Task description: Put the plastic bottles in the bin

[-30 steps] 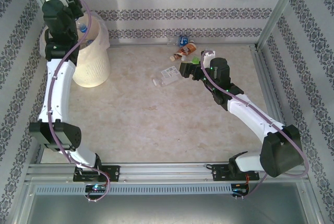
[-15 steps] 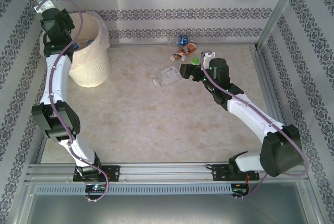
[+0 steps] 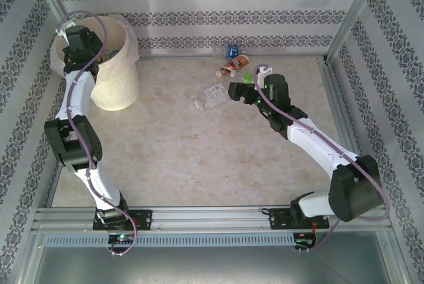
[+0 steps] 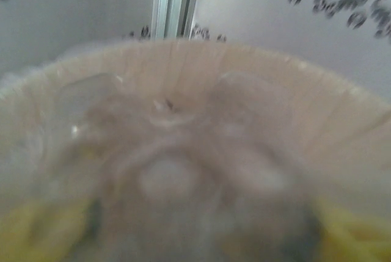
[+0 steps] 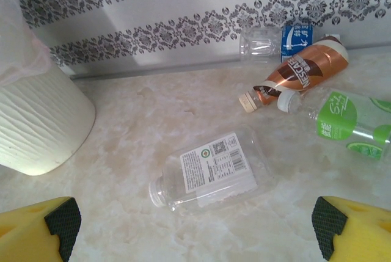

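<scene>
- Top external: the left gripper point(image 3: 83, 43) hangs over the bin point(image 3: 119, 79) in the far left corner; I cannot tell how its jaws stand.
- The right gripper point(image 3: 234, 91) gapes empty beside a clear bottle point(image 3: 213, 95) lying on the table point(image 3: 172, 145).
- A brown bottle point(image 5: 302, 66), green bottle point(image 5: 348, 121) and blue bottle point(image 5: 295, 39) lie near the back wall.

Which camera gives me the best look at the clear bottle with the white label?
Right wrist: the white-labelled bottle lies on its side, large and sharp, label print visible, ahead of the open right gripper. Top external shows it small, beside that gripper.
</scene>
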### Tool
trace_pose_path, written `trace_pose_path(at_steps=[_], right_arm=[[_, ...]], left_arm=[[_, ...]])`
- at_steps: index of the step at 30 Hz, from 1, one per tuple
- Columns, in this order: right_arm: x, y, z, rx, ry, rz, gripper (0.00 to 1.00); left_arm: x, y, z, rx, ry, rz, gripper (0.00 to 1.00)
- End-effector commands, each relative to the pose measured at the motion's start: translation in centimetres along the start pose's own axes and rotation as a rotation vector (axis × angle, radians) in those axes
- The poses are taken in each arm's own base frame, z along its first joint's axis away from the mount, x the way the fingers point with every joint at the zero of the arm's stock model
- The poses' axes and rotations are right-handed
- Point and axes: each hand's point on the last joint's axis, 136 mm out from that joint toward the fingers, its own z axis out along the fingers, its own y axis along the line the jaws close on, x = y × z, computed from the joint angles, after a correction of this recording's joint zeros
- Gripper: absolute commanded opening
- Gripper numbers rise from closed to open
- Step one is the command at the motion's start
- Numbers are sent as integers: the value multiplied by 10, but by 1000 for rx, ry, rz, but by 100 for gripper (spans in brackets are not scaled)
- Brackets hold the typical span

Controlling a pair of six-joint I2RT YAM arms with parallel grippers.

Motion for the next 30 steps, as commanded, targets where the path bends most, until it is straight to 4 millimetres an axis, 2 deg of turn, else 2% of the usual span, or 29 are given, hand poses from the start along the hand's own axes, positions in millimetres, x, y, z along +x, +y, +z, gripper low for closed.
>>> trace_pose_path(at_steps=[1, 3, 8, 18, 26, 30], right_arm=[[-8, -5, 1, 18, -11, 23, 98], [-8, -6, 1, 21, -9, 22, 98], [-6, -7, 3, 26, -2, 25, 98], [0, -11, 9, 33, 17, 43, 98], [4, -17, 15, 47, 38, 73, 98], [6, -19, 17, 52, 47, 90, 98]], left_arm=[[2, 12, 3, -63, 73, -42, 89], [-3, 10, 2, -70, 99, -41, 94], [-21, -1, -10, -29, 122, -45, 98], [-62, -31, -56, 158, 77, -118, 100], [-88, -54, -96, 326, 33, -172, 100], [-94, -64, -112, 401, 23, -193, 100]])
